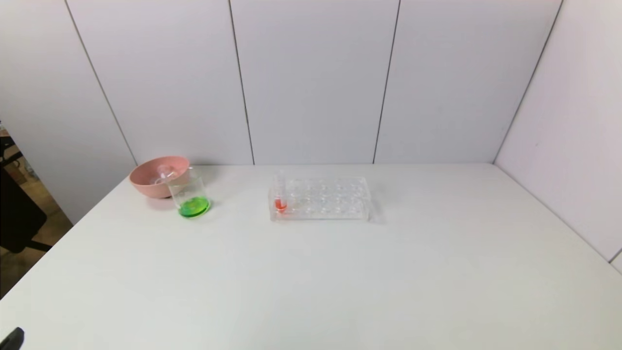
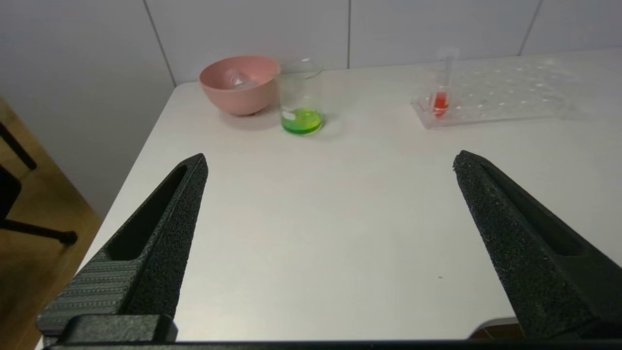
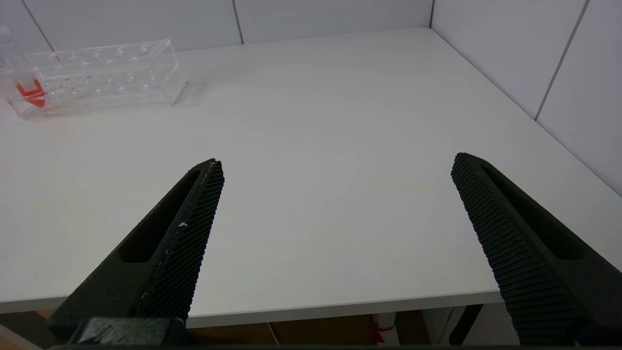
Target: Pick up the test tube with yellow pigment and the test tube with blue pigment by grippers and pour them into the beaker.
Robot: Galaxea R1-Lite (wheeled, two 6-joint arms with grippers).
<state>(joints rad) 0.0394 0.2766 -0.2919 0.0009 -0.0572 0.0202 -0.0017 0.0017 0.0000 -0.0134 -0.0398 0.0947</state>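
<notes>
One beaker (image 1: 191,197), green liquid at its bottom, touching pink bowl (image 1: 158,176); thin glass, likely light, slippery, fragile.

From left wrist: left gripper (image 2: 330,163) spread wide, empty, well short of beaker.

From right wrist: right gripper (image 3: 335,165) spread, empty, near table edge; rack (image 3: 92,78) with red tube (image 3: 30,92) far off. No yellow or blue tube seen.

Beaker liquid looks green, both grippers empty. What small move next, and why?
Probably none new: let the left arm finish its move, leave the right arm parked. The small clear glass beaker holds green liquid, the clear many-holed rack holds only the red-liquid tube, and the left gripper and right gripper hang open.
</notes>
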